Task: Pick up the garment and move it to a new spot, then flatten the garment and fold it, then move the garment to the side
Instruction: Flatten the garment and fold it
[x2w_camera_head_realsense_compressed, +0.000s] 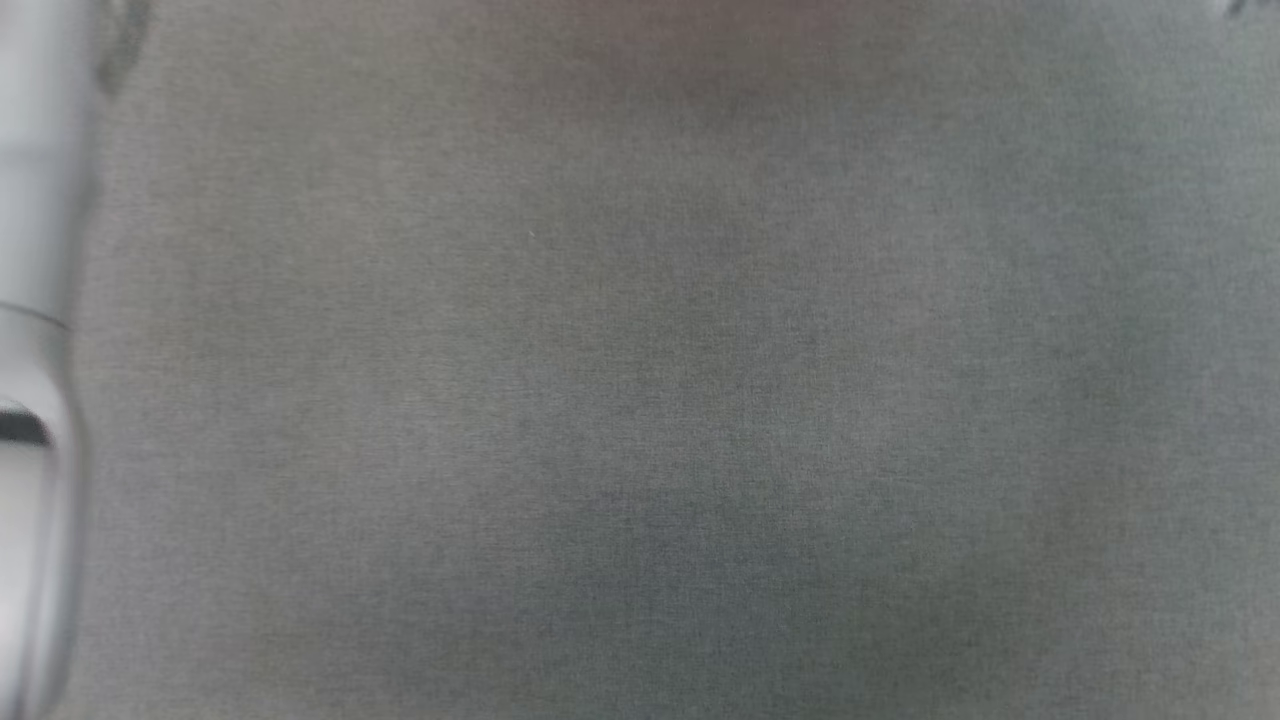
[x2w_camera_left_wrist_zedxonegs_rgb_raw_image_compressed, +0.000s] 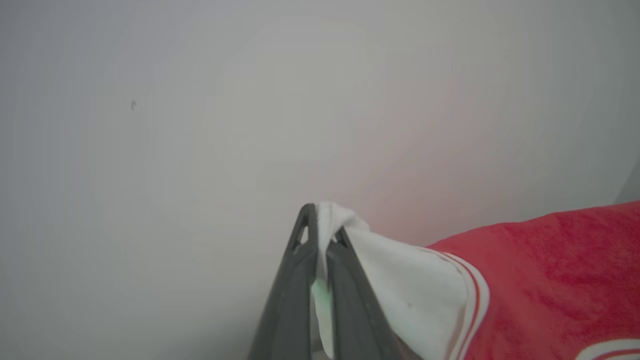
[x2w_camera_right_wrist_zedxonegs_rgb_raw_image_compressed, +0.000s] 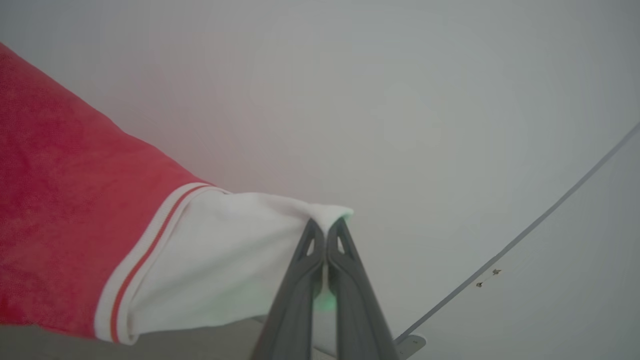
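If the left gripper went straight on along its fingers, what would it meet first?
Past the garment pinched in the left gripper, just a plain pale surface lies ahead; distance unclear.

Soft diffuse light, pink glow beside the garment (x2w_camera_left_wrist_zedxonegs_rgb_raw_image_compressed: 550, 270), head view blurred.

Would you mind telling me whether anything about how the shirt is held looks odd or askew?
Nothing stands out. The left gripper is shut on one white sleeve tip of the garment, the right gripper on the other; no tear shows.
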